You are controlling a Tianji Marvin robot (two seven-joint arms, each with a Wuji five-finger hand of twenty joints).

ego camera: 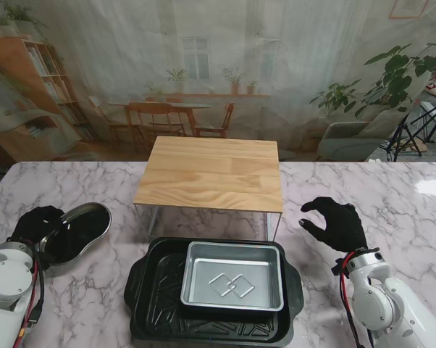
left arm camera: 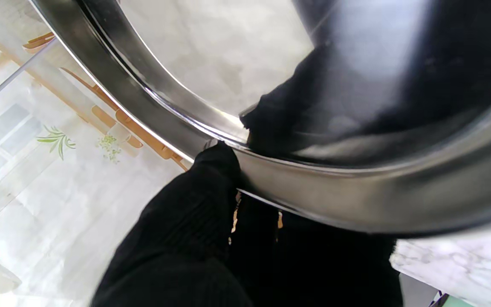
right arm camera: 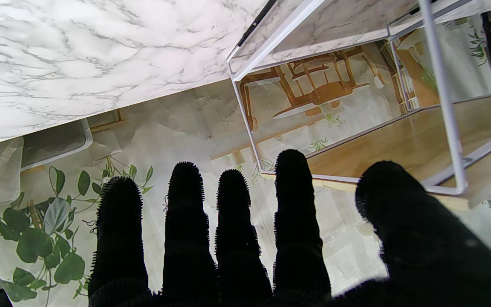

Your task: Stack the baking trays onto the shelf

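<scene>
A wooden-topped shelf (ego camera: 212, 172) on white wire legs stands mid-table. Nearer to me lies a large black baking tray (ego camera: 156, 304) with a smaller silver tray (ego camera: 234, 283) inside it. At the left, my left hand (ego camera: 34, 225) is shut on the rim of a dark oval tray (ego camera: 79, 230), tilted up off the marble. The left wrist view shows that rim (left arm camera: 313, 187) pinched between the black fingers (left arm camera: 211, 179). My right hand (ego camera: 335, 223) hovers open to the right of the shelf, holding nothing. Its fingers (right arm camera: 237, 221) are spread before the shelf frame (right arm camera: 446, 102).
The white marble table (ego camera: 392, 196) runs to both sides. A printed backdrop of a room hangs behind it. A tripod stands at the far right.
</scene>
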